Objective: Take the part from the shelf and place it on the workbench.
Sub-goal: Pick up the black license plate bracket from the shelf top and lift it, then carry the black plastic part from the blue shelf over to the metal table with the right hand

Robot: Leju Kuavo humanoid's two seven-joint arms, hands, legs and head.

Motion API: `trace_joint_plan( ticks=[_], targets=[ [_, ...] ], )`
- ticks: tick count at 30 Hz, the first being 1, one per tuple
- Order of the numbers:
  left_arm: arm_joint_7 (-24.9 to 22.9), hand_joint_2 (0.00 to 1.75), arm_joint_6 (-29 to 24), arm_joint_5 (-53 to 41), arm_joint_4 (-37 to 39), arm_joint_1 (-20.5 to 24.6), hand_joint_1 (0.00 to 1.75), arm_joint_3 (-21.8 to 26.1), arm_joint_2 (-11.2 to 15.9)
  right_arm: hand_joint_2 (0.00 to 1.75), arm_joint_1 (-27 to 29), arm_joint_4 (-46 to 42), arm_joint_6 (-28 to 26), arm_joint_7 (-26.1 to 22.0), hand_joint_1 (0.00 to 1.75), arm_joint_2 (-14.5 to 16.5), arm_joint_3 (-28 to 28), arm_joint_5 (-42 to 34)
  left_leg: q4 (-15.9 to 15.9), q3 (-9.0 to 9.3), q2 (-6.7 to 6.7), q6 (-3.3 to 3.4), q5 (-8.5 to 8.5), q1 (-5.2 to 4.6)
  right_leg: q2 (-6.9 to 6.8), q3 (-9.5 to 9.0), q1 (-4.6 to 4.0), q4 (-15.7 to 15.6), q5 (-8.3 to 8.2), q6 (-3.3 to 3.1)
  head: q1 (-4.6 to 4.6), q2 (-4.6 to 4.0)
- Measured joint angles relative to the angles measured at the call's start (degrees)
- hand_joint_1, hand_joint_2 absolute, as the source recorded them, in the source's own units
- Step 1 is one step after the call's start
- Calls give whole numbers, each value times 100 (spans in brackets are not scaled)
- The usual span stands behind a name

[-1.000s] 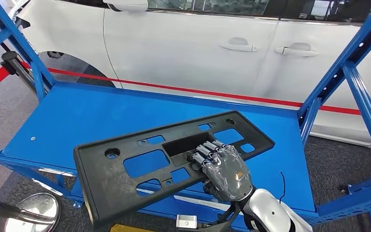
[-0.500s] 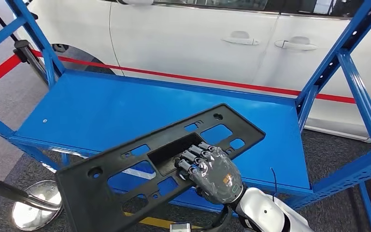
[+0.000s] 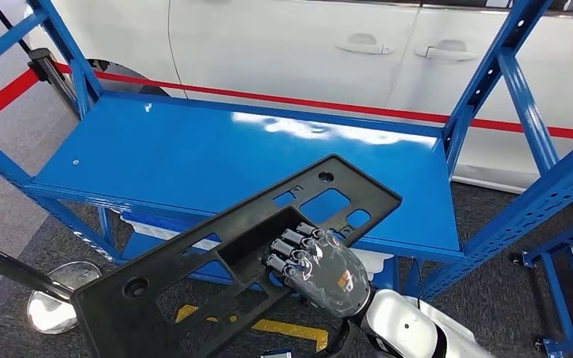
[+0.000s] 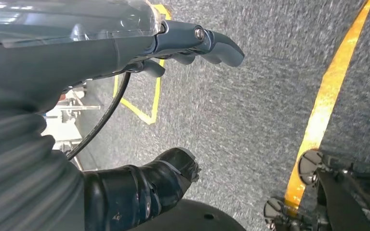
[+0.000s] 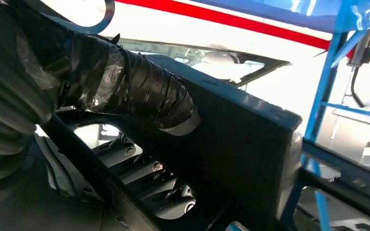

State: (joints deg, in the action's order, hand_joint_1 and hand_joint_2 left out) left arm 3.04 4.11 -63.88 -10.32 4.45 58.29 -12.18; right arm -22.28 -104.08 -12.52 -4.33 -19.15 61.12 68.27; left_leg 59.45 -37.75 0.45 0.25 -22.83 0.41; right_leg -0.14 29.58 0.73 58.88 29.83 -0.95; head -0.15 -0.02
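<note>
- Step in hand: the carry. The black plastic mounting panel (image 3: 231, 253), a long flat part pierced with rectangular cut-outs and round holes, is held by the right hand (image 3: 315, 270) over the front edge of the blue shelf (image 3: 194, 156). Its far corner overhangs the shelf deck; its near end juts out over the grey carpeted floor (image 3: 15, 216).
- Grasp: in the head view the fingers (image 3: 287, 250) are hooked into the panel's central rectangular opening. In the right wrist view the thumb (image 5: 139, 98) is pressed against one face of the panel (image 5: 250, 159) while the fingers (image 5: 144, 173) are seen through a cut-out on the other face. The panel is thus pinched through its thickness.
- Attitude: the panel is tilted, with the near end lower than the far corner, and appears to be clear of the deck; contact at the far corner cannot be ruled out.
- Left hand (image 4: 192, 45): it hangs over the carpet and a yellow floor line (image 4: 325, 103), with the fingers loosely curled and nothing held.
- Surroundings: a white car (image 3: 306, 52) and a red stripe (image 3: 358, 108) lie behind the shelf; a chrome stanchion base (image 3: 60, 302) stands near the panel's low end.
- Next move, as judged: the panel must be drawn fully away from the shelf uprights (image 3: 485, 82) and carried to the worktop. The long overhang calls for a firm grip and clearance from frame and stanchion.
</note>
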Motion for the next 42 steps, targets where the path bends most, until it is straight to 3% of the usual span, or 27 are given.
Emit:
trace_joint_plan(
  ticks=[2,4,5,7,9,10,12,14,15,17,19,20,21,22,23,24,26,28,30,31,32,34,35,36,38,40,42],
  targets=[
    [13,175,-3,22,0,-4,0,1,1,175,-49,0,31,13,175,0,18,-69,375,-159,-16,-54,-424,21,-37,134,21,-28,-140,-99,-9,0],
    [26,175,-5,33,0,-5,0,1,1,175,-96,0,87,23,175,0,27,-142,1070,-332,-21,-101,-942,32,-82,284,6,-19,-259,-140,-15,0],
    [31,175,-6,38,0,-5,0,2,1,175,-119,0,121,27,175,0,31,-169,1380,-375,-20,-118,-1053,34,-113,366,-1,-7,-312,-140,-15,0],
    [41,175,-10,46,0,-4,0,3,1,175,-173,0,180,32,175,1,42,-220,1498,-223,-13,-129,-889,36,-195,528,-7,35,-403,-127,-16,0],
    [49,175,-15,53,0,4,0,4,1,175,-239,-1,217,43,175,4,50,-263,891,298,89,-105,-636,31,-281,664,-11,97,-471,-99,-16,0],
    [54,175,-17,57,0,13,0,5,1,175,-270,-2,226,55,175,5,51,-279,460,604,173,-81,-630,10,-326,709,-17,126,-496,-77,-16,0],
    [66,175,-22,64,0,31,0,8,1,175,-322,-3,245,94,175,9,56,-309,-85,922,268,-11,-720,-36,-432,737,-28,145,-562,-13,-14,0],
    [72,175,-28,63,1,27,0,10,-4,175,-369,-2,260,125,175,10,62,-346,-187,881,184,78,-659,-43,-531,742,-30,123,-633,60,-13,0],
    [72,175,-30,61,1,23,0,11,-11,175,-390,-1,261,133,175,11,65,-365,-211,851,141,120,-596,-30,-501,763,-24,139,-599,95,-15,0],
    [72,175,-34,50,2,18,0,13,-23,175,-415,3,262,154,175,11,68,-384,-249,743,71,210,-444,2,-290,867,-14,410,-239,146,-10,0],
    [66,175,-40,52,2,20,0,16,-29,175,-423,8,263,178,175,11,74,-393,-232,576,-10,256,-315,-11,-77,1030,-4,1063,314,157,-8,0],
    [57,175,-43,64,2,18,0,20,-32,175,-425,11,265,192,175,10,80,-401,-217,488,-64,259,-255,-20,-40,1081,-4,1376,467,156,-9,0],
    [44,175,-45,79,2,16,0,27,-34,175,-429,17,268,208,175,10,87,-414,-197,395,-125,259,-199,-29,-21,1069,-6,1572,504,147,-9,0],
    [31,175,-48,92,2,13,0,34,-34,175,-435,22,272,220,175,10,95,-430,-170,308,-189,255,-150,-36,-8,960,-9,1554,415,128,-9,0],
    [21,175,-49,97,2,11,0,40,-34,175,-445,26,274,231,175,10,102,-444,-139,228,-254,247,-107,-42,23,748,-15,1322,261,98,-9,0],
    [22,175,-44,99,2,9,0,44,-34,175,-460,29,279,246,175,10,107,-455,-108,159,-315,238,-68,-43,109,479,-24,941,139,53,-10,0],
    [64,175,-3,98,2,12,0,48,-26,175,-500,26,329,317,175,33,111,-457,-77,59,-421,194,16,-41,349,31,-36,229,65,-13,-11,0],
    [153,175,106,100,1,0,0,49,19,175,-548,17,437,416,175,83,119,-447,-98,14,-519,119,117,-14,438,-83,-58,-7,65,-32,-8,0],
    [285,175,341,119,-1,-56,0,49,172,175,-594,3,507,477,175,132,127,-434,-133,-19,-604,44,197,-2,302,-52,-53,-65,-42,-59,-2,0],
    [356,175,505,131,-7,-90,0,50,288,175,-616,-4,515,490,175,146,131,-430,-85,-63,-537,9,125,-5,223,-29,-39,-114,-107,-94,-13,0],
    [406,175,662,143,-23,-119,0,50,401,175,-631,-14,511,492,175,154,132,-427,68,-127,-422,-26,-55,-6,140,5,-22,-159,-176,-125,-24,0],
    [445,175,882,166,-102,-171,0,58,567,175,-652,-29,504,486,175,156,136,-436,649,-308,-165,-104,-587,23,-3,109,-22,-184,-283,-167,-47,0],
    [442,175,930,182,-160,-197,0,69,614,175,-657,-34,502,481,175,156,138,-445,1006,-390,-121,-145,-786,45,-79,179,-25,-163,-318,-164,-47,0],
    [434,175,950,200,-213,-224,0,84,647,175,-659,-35,501,477,175,156,140,-458,1271,-427,-105,-179,-867,63,-154,250,-24,-132,-345,-156,-48,0],
    [416,175,959,232,-302,-260,0,126,692,175,-668,-35,494,471,175,157,148,-479,1299,-235,-67,-240,-704,99,-318,413,-8,-42,-389,-126,-49,0],
    [405,175,960,249,-351,-280,0,169,712,175,-690,-37,485,470,175,160,152,-492,619,296,102,-288,-510,114,-464,550,0,61,-414,-80,-54,0],
    [403,175,965,259,-376,-299,0,190,708,175,-723,-39,479,470,175,163,154,-503,66,637,262,-230,-515,76,-584,611,-24,121,-447,-19,-48,0]
  ],
)
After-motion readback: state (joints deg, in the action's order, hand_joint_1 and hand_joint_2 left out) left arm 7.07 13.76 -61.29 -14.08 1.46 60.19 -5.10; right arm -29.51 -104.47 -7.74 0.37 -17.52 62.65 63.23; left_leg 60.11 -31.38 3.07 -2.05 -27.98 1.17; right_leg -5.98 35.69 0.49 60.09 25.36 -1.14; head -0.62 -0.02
